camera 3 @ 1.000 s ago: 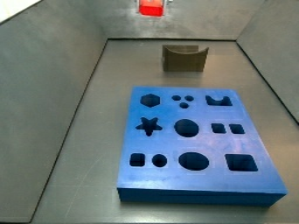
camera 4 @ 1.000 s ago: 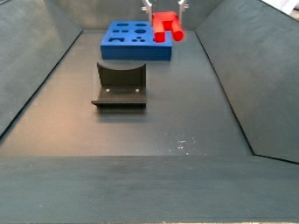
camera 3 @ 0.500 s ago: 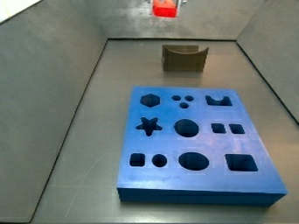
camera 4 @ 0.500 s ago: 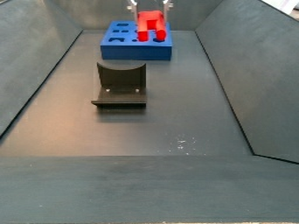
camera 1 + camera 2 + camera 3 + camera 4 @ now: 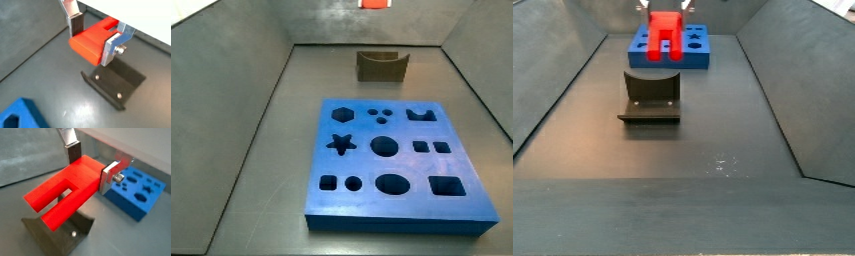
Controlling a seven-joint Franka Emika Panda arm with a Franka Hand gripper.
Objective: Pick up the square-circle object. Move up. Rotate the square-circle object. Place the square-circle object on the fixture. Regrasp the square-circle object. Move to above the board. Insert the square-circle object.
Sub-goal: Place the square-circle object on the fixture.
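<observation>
Side views show us a dark grey floor (image 5: 265, 150) between sloped grey walls (image 5: 553, 60). We see the board (image 5: 398, 165) lying flat and the fixture (image 5: 381, 65) standing apart from it. Our gripper (image 5: 90, 165), clamped on the square-circle object (image 5: 63, 195), hangs above the fixture (image 5: 651, 95). A wrist view shows us its two prongs (image 5: 47, 210) clearly.

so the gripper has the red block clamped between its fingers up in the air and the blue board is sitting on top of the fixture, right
Not quite. The gripper does hold the square-circle object clamped in the air, but the board is not on the fixture. In a side view the board lies flat on the floor, apart from the fixture, which stands bare.
</observation>
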